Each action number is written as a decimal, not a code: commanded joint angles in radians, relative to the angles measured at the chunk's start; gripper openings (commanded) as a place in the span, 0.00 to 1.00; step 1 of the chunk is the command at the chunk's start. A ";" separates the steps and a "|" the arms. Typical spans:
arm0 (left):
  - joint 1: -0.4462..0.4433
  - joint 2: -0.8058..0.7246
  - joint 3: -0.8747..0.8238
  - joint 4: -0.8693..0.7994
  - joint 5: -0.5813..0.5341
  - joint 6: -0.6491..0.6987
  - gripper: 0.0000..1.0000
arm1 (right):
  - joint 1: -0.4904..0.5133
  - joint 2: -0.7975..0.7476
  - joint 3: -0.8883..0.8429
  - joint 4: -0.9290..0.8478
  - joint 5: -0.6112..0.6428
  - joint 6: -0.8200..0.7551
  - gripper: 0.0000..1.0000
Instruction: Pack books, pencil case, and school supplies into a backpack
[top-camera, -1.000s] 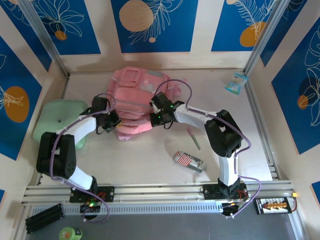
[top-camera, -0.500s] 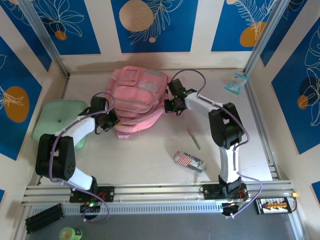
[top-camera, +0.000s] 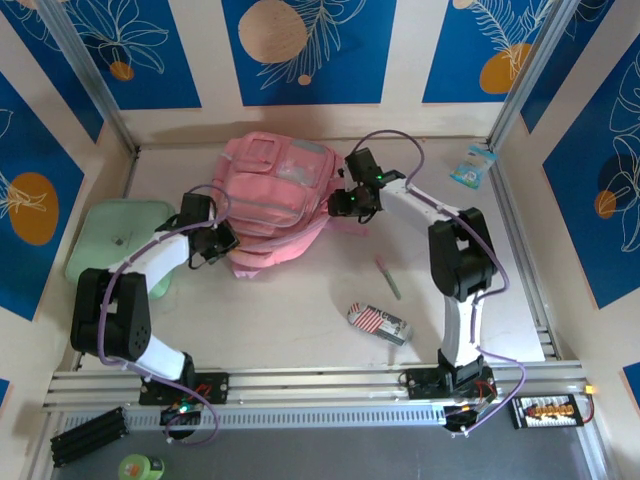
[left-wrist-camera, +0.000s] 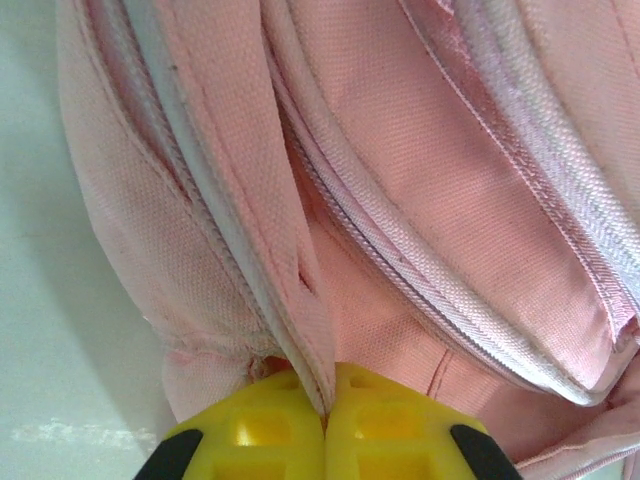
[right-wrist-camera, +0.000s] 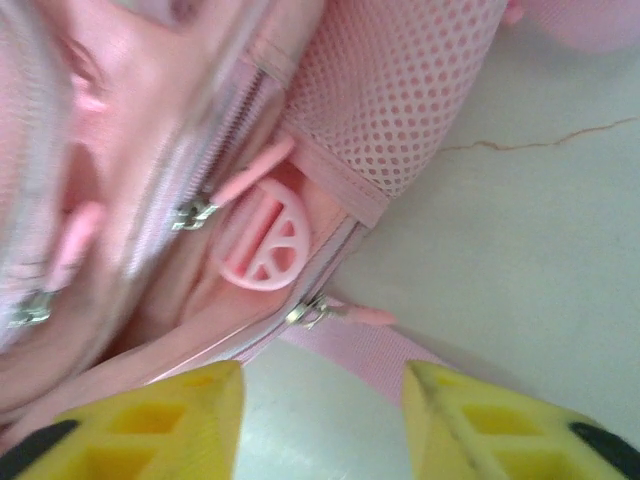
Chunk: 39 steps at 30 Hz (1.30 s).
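Obs.: backpack lies flat on the table, toward 11 o'clock from table centre. Pencil case sits at 5 o'clock from it, well apart. Green pen lies between the two, at about 4 o'clock.

Left pincer: fingers pressed together on a fold of the backpack's fabric at its 8 o'clock corner, next to a zipper seam.

Right pincer: fingers apart, holding nothing, at the backpack's 3 o'clock edge. Ahead of it are a zipper slider, a round pull tab and a mesh pocket.

Handling (judgement): the backpack is soft woven cloth, limp and probably light. It will sag and fold rather than hold an opening, and it may slide on the smooth table if pulled from one side only. Pinching a seam, as the left does, seems a sound anchor. The right would best take the round tab or the cloth lip beside the slider. The slider itself is small, metal and likely slippery.
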 joint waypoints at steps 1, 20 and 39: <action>0.011 -0.047 0.031 -0.111 0.013 0.034 0.25 | -0.011 -0.110 -0.026 0.022 -0.094 0.042 0.53; -0.306 0.160 0.539 -0.392 -0.268 0.896 0.86 | -0.036 -0.014 0.066 0.127 -0.187 0.170 0.71; -0.328 0.466 0.743 -0.444 -0.433 1.411 0.64 | -0.105 -0.060 -0.049 0.183 -0.213 0.172 0.73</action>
